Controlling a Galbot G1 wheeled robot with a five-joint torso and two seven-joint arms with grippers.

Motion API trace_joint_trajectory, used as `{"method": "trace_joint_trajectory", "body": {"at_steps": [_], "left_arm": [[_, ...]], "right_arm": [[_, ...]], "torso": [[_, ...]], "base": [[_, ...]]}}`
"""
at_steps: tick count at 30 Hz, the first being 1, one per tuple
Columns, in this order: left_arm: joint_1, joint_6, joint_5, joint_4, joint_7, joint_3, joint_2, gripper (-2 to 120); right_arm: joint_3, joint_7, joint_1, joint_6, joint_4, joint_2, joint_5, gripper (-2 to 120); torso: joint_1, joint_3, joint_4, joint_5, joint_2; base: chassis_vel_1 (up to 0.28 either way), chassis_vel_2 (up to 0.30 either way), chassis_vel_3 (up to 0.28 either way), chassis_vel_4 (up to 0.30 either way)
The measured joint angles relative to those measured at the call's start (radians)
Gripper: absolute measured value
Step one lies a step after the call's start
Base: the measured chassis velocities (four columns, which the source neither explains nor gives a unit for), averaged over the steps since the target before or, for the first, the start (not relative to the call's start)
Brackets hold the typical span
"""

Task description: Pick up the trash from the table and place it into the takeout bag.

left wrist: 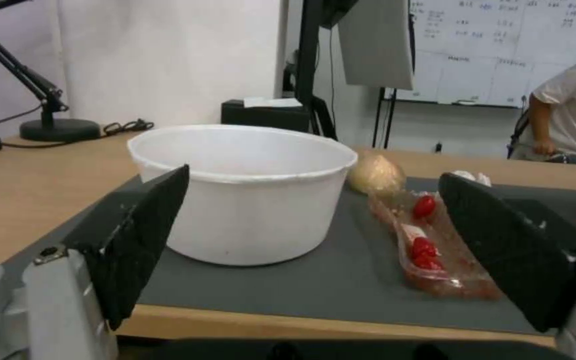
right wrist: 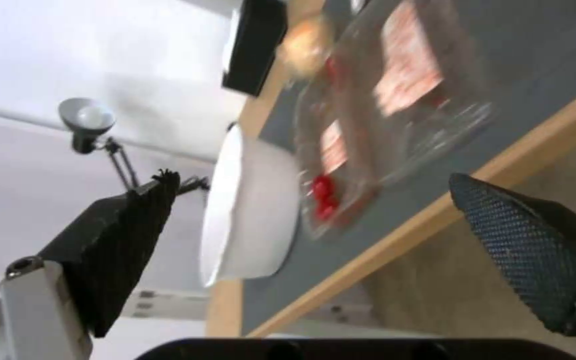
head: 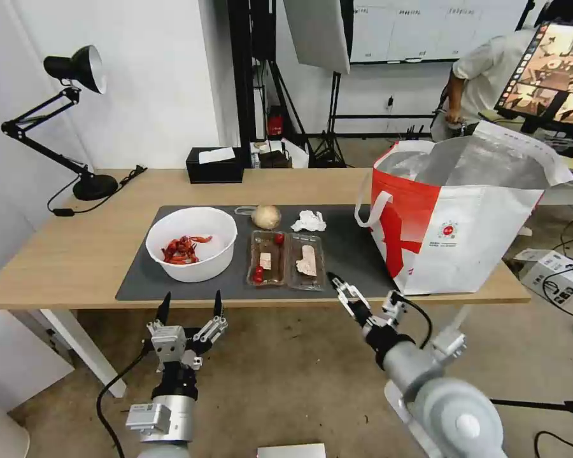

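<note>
The table (head: 63, 254) is a long light-wood top carrying a dark grey mat (head: 350, 254); all trash lies on that mat, which keeps the items within forward reach of both arms.

Left fingers (left wrist: 148, 235) stand spread wide with nothing between them; the left gripper (head: 191, 305) hangs just off the near table edge, squarely before the white bowl (head: 192, 243) of crayfish shells (a spread that looks matched to the bowl's breadth, by judgement). Right fingers (right wrist: 528, 250) are likewise spread and empty; the right gripper (head: 337, 285) is tilted over the near table edge, aimed at the near corner of the clear tray (head: 286, 259) of food scraps, presumably to take its thin rim from the side.

Beyond the tray lie the beige ball (head: 266, 216) and the crumpled tissue (head: 309, 221), near one another and apart from the bowl; the takeout bag (head: 458, 235) stands upright at the right end of the table, mouth open upward and foil lining exposed, so items can be dropped in from above; no item is visibly bagged yet. The black tissue box (head: 215, 165) sits at the far edge, off the mat.
</note>
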Motion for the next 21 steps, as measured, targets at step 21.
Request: {"method": "trace_joint_trajectory", "body": {"at_steps": [21], "left_arm": [[0.015, 0.002, 0.001, 0.022, 0.0, -0.035, -0.011, 100]], "right_arm": [[-0.131, 0.184, 0.215, 0.055, -0.166, 0.13, 0.0, 100]], "torso": [[0.0, 0.0, 0.0, 0.0, 0.0]], "base": [[0.0, 0.0, 0.0, 0.0]]}}
